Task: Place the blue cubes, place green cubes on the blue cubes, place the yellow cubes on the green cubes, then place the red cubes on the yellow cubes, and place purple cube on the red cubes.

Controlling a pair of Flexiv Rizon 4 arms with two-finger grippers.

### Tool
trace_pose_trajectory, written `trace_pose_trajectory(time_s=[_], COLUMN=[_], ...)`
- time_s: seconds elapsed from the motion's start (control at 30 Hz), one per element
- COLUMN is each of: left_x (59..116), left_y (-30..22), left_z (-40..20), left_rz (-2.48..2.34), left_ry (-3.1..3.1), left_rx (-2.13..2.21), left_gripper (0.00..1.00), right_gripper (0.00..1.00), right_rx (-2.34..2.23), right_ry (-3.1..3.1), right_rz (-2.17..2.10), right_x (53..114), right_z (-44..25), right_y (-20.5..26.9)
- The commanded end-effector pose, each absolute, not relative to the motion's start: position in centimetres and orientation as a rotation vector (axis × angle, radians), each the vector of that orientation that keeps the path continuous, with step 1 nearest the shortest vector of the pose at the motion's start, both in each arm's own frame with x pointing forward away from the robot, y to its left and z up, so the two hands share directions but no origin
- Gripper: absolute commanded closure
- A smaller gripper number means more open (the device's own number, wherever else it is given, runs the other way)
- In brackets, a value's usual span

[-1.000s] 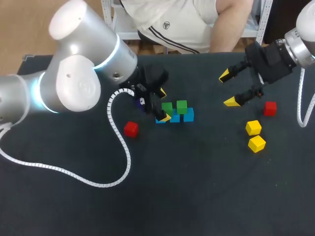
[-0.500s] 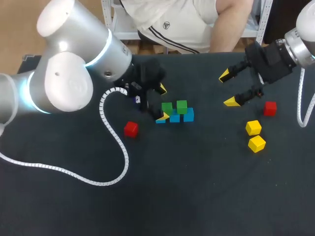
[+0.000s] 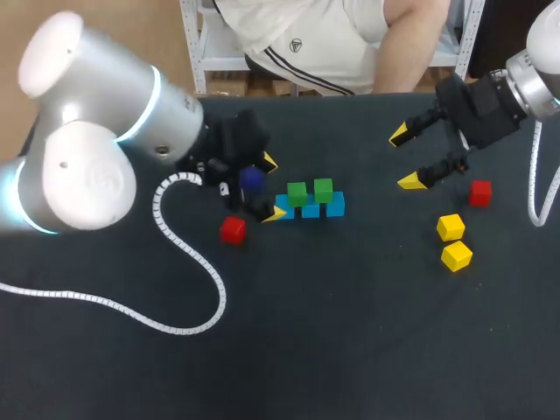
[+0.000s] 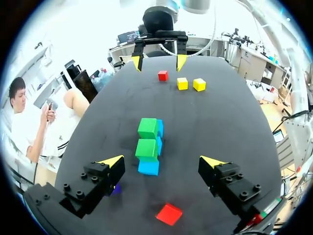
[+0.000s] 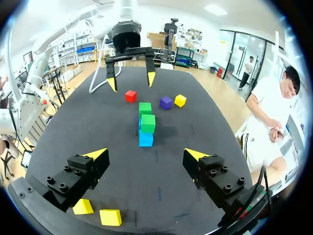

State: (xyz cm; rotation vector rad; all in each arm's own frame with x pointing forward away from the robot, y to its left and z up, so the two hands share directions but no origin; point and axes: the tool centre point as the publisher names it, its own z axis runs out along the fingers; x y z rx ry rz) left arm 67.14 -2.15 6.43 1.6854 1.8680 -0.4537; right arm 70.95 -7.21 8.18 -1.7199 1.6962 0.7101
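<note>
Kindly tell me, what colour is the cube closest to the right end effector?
The cube is red, clearest in the head view.

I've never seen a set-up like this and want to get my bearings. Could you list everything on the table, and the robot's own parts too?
blue cubes: three, blue, in a row mid-table.
green cubes: two, green, each stacked across two of the blue cubes.
yellow cubes: three, yellow; two at the table's right side, one beside the purple cube.
red cubes: two, red; one left of the row, one at the right by the yellow pair.
purple cube: one, purple, left of the row, under the left gripper.
table: one, black.
left gripper: one, black with yellow tips, open, empty.
right gripper: one, black with yellow tips, open, empty, over the table's far right.
</note>
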Motion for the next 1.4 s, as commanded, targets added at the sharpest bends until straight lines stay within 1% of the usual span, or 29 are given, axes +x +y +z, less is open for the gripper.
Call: trace_pose_trajectory(time_s=[0.03, 0.47, 0.77, 1.4], left_x=[66.3, 66.3, 66.0, 65.6], left_y=[-1.2, 0.7, 2.2, 2.3], left_z=[6.8, 6.6, 6.9, 7.1], left_rz=[-0.458, -0.636, -0.644, -0.652], left_ry=[1.858, 1.802, 1.806, 1.839], left_rx=[1.672, 1.688, 1.679, 1.717], left_gripper=[0.00, 0.00, 0.00, 0.00], right_gripper=[0.00, 0.00, 0.00, 0.00], right_rx=[-1.718, -1.718, -1.718, -1.718], right_ry=[1.695, 1.695, 1.695, 1.695], right_rz=[0.708, 0.708, 0.708, 0.708], right_x=[70.9, 70.9, 70.9, 70.9], right_z=[8.2, 8.2, 8.2, 8.2], right_y=[-7.2, -7.2, -7.2, -7.2])
